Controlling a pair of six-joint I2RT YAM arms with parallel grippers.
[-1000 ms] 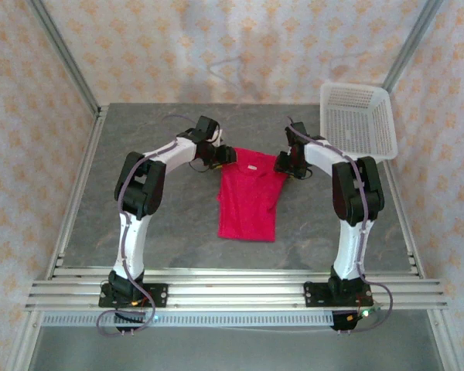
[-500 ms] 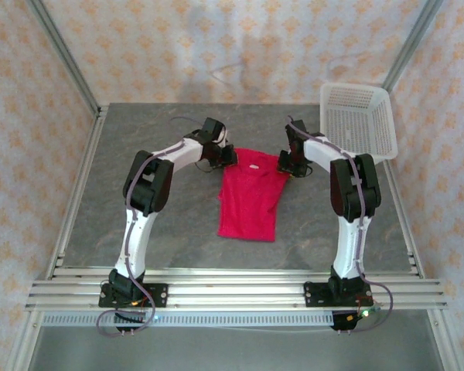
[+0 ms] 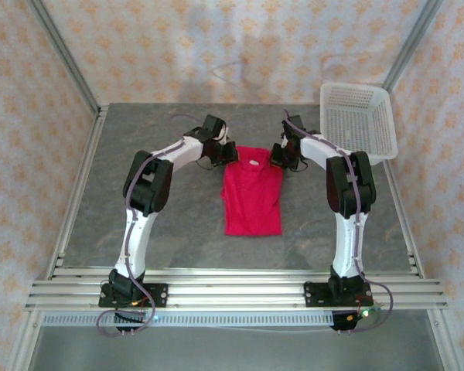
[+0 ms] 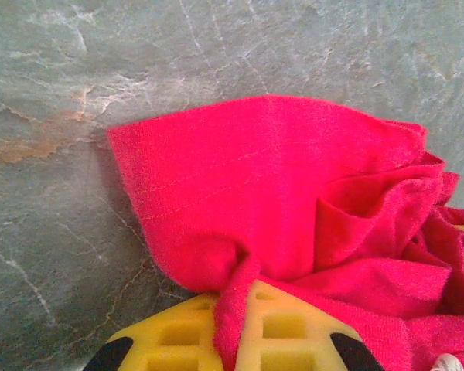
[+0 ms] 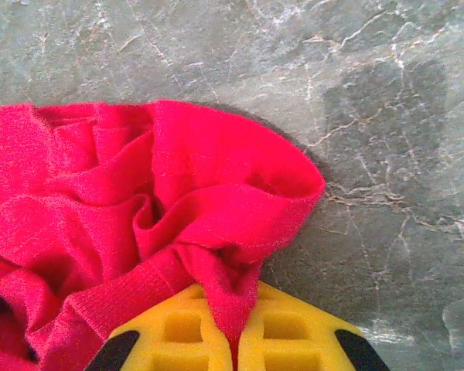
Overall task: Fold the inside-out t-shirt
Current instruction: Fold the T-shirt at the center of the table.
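Top external camera is showing me the inside-out t-shirt [image 3: 252, 199] lying flat as a narrow red oblong on the grey stone-patterned table [image 3: 178, 232], roughly midway between the two arms. A small white tag [image 3: 252, 163] is showing near its far edge. The left gripper [image 3: 226, 154] is sitting at the shirt's far left corner and the right gripper [image 3: 279, 157] at its far right corner, both down at the cloth. On the left wrist feed I am seeing the left gripper [image 4: 233, 325] closed, its yellow pads [image 4: 294, 328] pinching a bunched fold of red fabric that is running down between them, while the rest of that corner is spreading out over the table ahead. The right wrist feed is giving me much the same: the right gripper [image 5: 233, 328] is clamping a gathered ridge of the shirt between its yellow pads [image 5: 178, 328], with the cloth puckering around the pinch. A white mesh basket [image 3: 356, 120] is standing at the far right corner of the table, well apart from the shirt.
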